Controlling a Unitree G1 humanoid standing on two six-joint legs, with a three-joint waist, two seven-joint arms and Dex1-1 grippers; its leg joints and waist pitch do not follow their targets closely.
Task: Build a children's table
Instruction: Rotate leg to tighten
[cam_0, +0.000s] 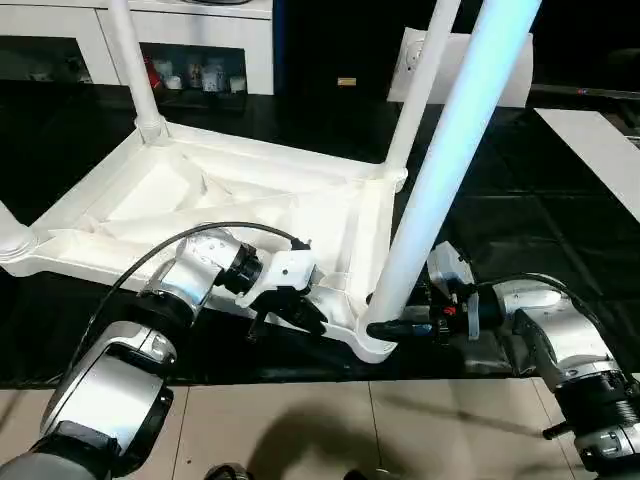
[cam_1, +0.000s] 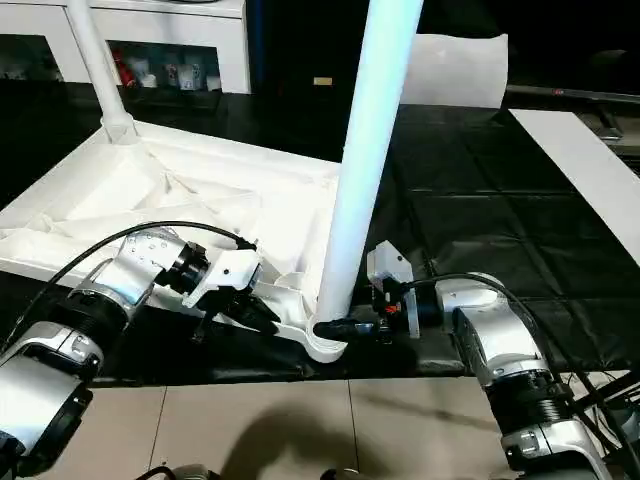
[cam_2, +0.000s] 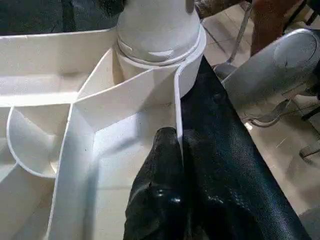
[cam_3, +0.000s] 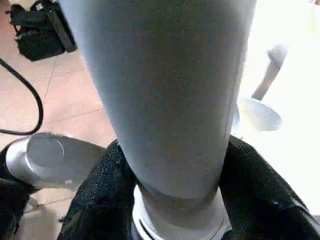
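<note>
Right tool (cam_0: 385, 327) grips leg (cam_0: 450, 160) seated in tabletop (cam_0: 150, 195) socket (cam_0: 372, 345)

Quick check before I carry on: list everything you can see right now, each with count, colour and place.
tabletop: one, white, upside down on the black mat, ribs up.
legs: four, white, upright in the corner sockets; near-right, far-right, far-left, near-left socket end at the picture's edge.
mat: one, black, under the tabletop.
board: one, white, flat, at the right on the mat.
cabinet: one, white, glass doors, behind.
floor: beige tiles, in front.
left end effector: black, shut on the tabletop's near rim, beside the near-right socket.
right end effector: black, fingers either side of the near-right leg's base.
forearms: two, silver, left, right.
</note>
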